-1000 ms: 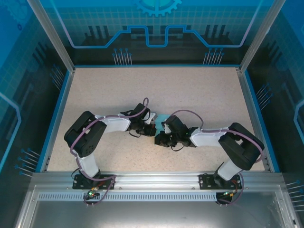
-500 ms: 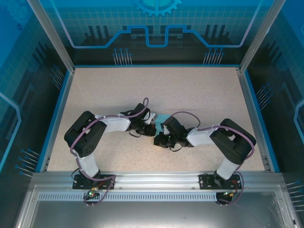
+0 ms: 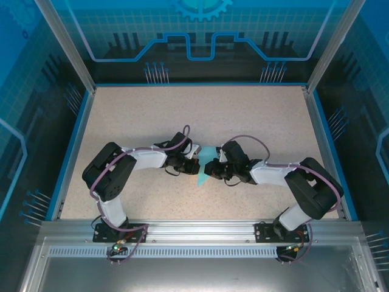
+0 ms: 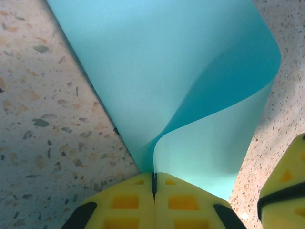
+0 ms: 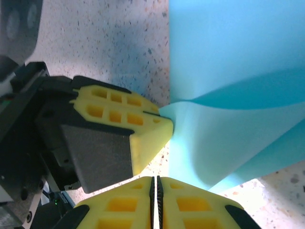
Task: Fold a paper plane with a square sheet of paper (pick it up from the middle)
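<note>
While the left gripper (image 4: pixel 154 177) has its yellow, grid-moulded fingers pressed together on one edge of the thin, cyan-blue square sheet of paper (image 4: pixel 167 71), the sheet rises from that pinch in a soft S-curve. It bellies over without any sharp crease, so I judge the folding barely begun. Just beside it, the right gripper (image 5: pixel 154 183) has its matching yellow fingers slightly parted at the paper's edge; whether it touches the sheet, I cannot tell. Doing this step well probably means treating the left pinch as a fixed anchor and letting the right arm carry the loose flap across slowly, edge to edge, before anything is pressed flat. A sheet this thin will likely buckle, slide or take a crooked crease if hurried. The paper is smooth, matt and unmarked, lighter where the light falls and deeper teal inside its curl, and it casts a soft shadow. Beneath it the tabletop (image 4: pixel 43 119) is hard, pale beige and speckled like terrazzo. From above, the sheet lies near the table's middle, between the two black-and-white arms, and beyond stands a glossy blue back panel (image 3: pixel 194 42) printed with circuit-like lines.
</note>
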Motion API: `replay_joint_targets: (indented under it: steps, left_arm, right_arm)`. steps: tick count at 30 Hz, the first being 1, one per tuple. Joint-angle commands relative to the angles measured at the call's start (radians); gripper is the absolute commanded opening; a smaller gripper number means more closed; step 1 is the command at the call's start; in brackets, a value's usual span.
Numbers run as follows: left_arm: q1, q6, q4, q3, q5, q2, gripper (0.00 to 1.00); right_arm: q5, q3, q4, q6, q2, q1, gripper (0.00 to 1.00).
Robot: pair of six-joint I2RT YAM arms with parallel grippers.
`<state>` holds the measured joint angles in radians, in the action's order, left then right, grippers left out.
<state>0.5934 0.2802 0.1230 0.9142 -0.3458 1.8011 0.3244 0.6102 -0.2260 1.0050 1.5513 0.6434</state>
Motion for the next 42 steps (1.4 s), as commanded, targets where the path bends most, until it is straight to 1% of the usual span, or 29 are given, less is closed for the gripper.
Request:
replay_joint_targets:
  steps: [1,5,9,17,22,27,31,37,42]
  left_arm:
    - [0.005,-0.028,0.03,0.004,0.007,0.055,0.0]
    - [0.006,-0.028,0.03,0.005,0.005,0.055,0.0]
    - [0.006,-0.029,0.036,0.005,0.006,0.057,0.0]
    - [0.005,-0.034,0.038,0.005,0.009,0.061,0.0]
    - [0.005,-0.036,0.041,0.006,0.007,0.06,0.0]
    - [0.006,-0.035,0.043,0.004,0.007,0.06,0.0]
    - [0.005,-0.038,0.046,0.005,0.006,0.06,0.0]
    - [0.006,-0.039,0.05,0.003,0.007,0.057,0.0]
    - [0.005,-0.039,0.046,0.0,0.008,0.057,0.0]
  right_arm:
    - [0.034,0.023,0.004,-0.029,0.03,-0.005,0.13]
    - [0.045,0.025,-0.003,-0.03,0.059,-0.005,0.13]
    - [0.031,0.025,0.026,-0.036,0.093,-0.006,0.13]
    - [-0.044,0.004,0.118,-0.046,0.113,-0.004,0.13]
    - [-0.015,0.016,0.102,-0.047,0.062,-0.012,0.13]
    - [0.035,0.041,0.055,-0.053,0.031,-0.05,0.14]
    - [0.067,0.07,0.04,-0.069,0.079,-0.068,0.14]
    - [0.022,0.066,0.061,-0.073,0.155,-0.082,0.13]
    - [0.003,0.044,0.066,-0.078,0.183,-0.083,0.13]
